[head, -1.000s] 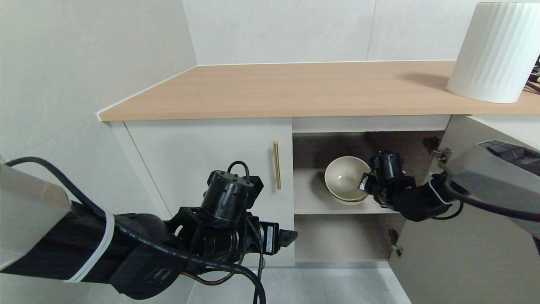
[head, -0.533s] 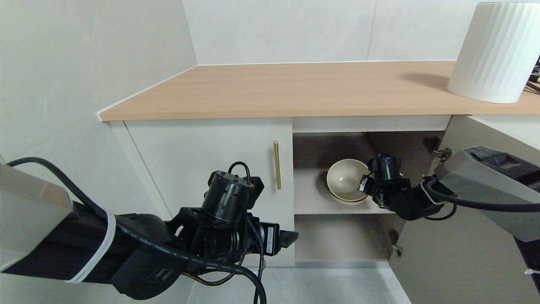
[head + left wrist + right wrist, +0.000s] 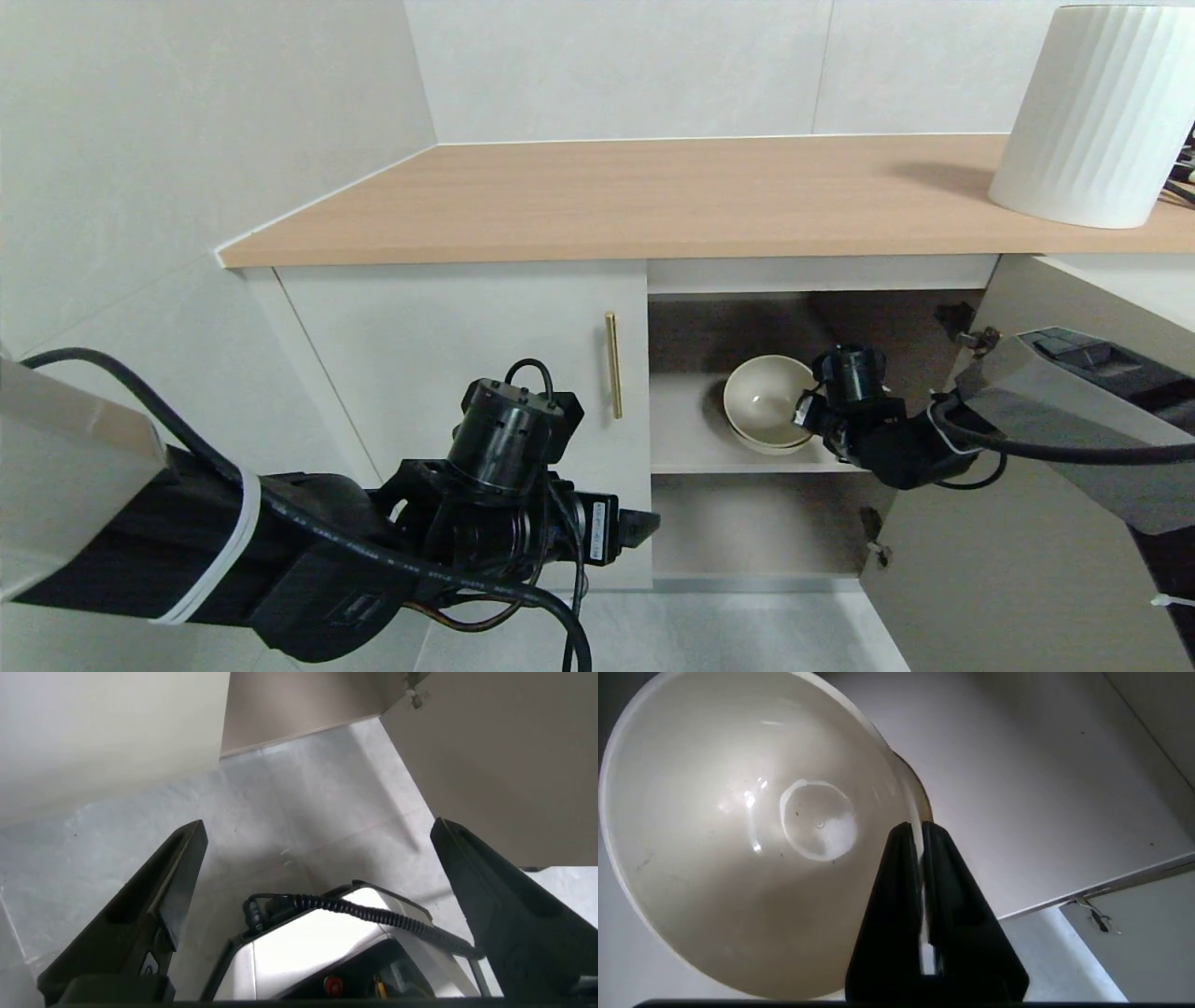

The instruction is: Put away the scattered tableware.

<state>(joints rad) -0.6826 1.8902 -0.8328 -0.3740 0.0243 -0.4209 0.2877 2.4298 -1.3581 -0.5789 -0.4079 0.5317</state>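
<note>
Right wrist view: right pincer (image 3: 923, 905) clenched on the rim of the tilted bowl (image 3: 738, 831).
Let go at this tilt, it may chip the lower bowl (image 3: 758, 445) just beneath the pincer on the shelf (image 3: 686, 439); left pincer (image 3: 318, 849) hangs released.

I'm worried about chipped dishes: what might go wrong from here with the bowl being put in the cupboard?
1. The right gripper pinches the bowl only by its thin rim, so it may slip or swing.
2. The bowl hangs tilted over the lower bowl on the shelf; released like this, it could land unevenly and chip.
3. The arm runs close to the open door; pulling out might bump it.
</note>
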